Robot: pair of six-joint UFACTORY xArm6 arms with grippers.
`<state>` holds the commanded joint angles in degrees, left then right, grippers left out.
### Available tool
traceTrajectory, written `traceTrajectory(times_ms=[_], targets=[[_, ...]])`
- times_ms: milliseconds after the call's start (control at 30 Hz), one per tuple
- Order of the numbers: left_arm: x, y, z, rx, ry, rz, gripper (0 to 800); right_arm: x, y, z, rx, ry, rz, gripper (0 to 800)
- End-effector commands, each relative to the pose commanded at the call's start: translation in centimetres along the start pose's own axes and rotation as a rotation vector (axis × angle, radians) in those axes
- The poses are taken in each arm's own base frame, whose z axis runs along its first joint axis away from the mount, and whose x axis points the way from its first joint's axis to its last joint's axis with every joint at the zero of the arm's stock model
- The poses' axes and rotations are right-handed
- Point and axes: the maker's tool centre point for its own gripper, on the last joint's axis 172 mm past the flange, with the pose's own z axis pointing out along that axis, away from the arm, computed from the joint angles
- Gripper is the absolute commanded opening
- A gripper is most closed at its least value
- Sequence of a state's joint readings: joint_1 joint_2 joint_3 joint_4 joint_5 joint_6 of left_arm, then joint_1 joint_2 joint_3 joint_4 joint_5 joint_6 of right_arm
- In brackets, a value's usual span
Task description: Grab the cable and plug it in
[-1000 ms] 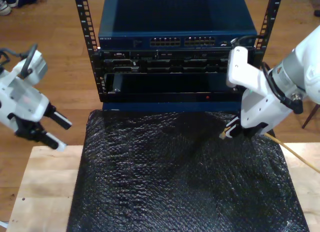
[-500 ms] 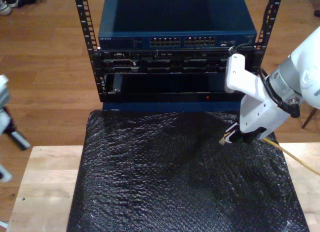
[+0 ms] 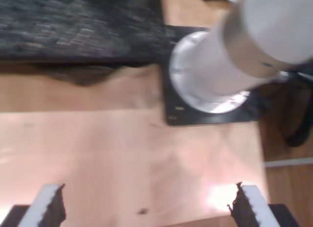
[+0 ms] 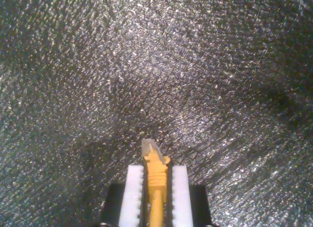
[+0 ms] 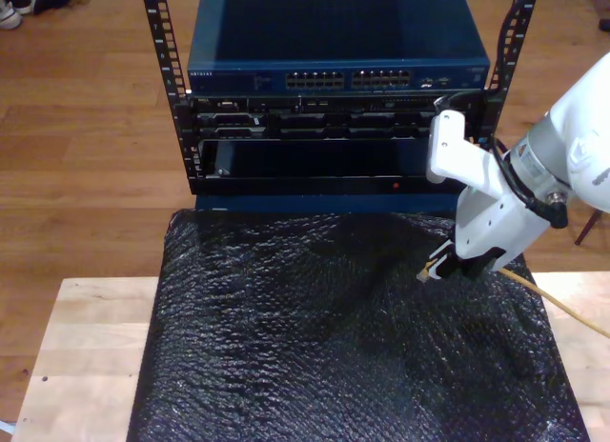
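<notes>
Vs. the earlier exterior frames: the arm that stood over the counter's (image 5: pixel 86 347) edge at the exterior view's left had moved out of that view. My second gripper (image 5: pixel 440 268) had shifted only slightly, its white body a bit more upright, the plug staying at about the same spot over the mat.

My second gripper was closed on the cable (image 4: pixel 156 188): in the second wrist view both white ribbed pads (image 4: pixel 134 197) clamped the yellow-orange strain relief, with the clear-grey plug (image 4: pixel 150 147) poking out past the fingertips. Plug hung above the black textured mat (image 5: pixel 334 337), touching nothing that I could make out. In the exterior view the second arm came in from that view's right, tilted down toward the mat, gripper tip pointing at the exterior view's left. The cable (image 5: pixel 558 304) trailed from behind the gripper off toward the exterior view's right edge, across the mat corner and bare wood.

The blue network switch (image 5: pixel 338 42) sat in the rack (image 5: pixel 162 80) behind the mat, well apart from the plug.

My first gripper (image 3: pixel 146 207) had its jaws spread wide, nothing between them, looking down at bare wooden counter (image 3: pixel 98 153). Its wrist view also showed an arm base (image 3: pixel 220 75) on a black mounting plate (image 3: pixel 171 109) beside the mat edge (image 3: pixel 73 21). View blurred.
</notes>
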<state>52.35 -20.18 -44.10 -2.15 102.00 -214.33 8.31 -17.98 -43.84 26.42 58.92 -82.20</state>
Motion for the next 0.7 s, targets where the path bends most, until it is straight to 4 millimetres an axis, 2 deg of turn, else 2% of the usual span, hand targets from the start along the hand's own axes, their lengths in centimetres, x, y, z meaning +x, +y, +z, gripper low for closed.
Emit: traceTrajectory(times_ms=[133,433,567,700], targets=[[-0.2,2.0,2.4,-0.004,0.037,0.043,798,-0.1,-0.1,0.1,0.003,-0.001,0.001,0],[-2.5,4.8,6.9,0.05,0.086,0.051,798,-0.3,-0.3,0.3,0.008,-0.003,0.004,0],[-2.7,5.3,8.2,0.065,0.101,0.062,798,-0.5,-0.5,0.6,0.013,-0.005,0.006,0],[-2.1,5.5,9.5,0.063,0.122,0.084,798,-0.5,-0.5,0.6,0.014,-0.006,0.006,0]])
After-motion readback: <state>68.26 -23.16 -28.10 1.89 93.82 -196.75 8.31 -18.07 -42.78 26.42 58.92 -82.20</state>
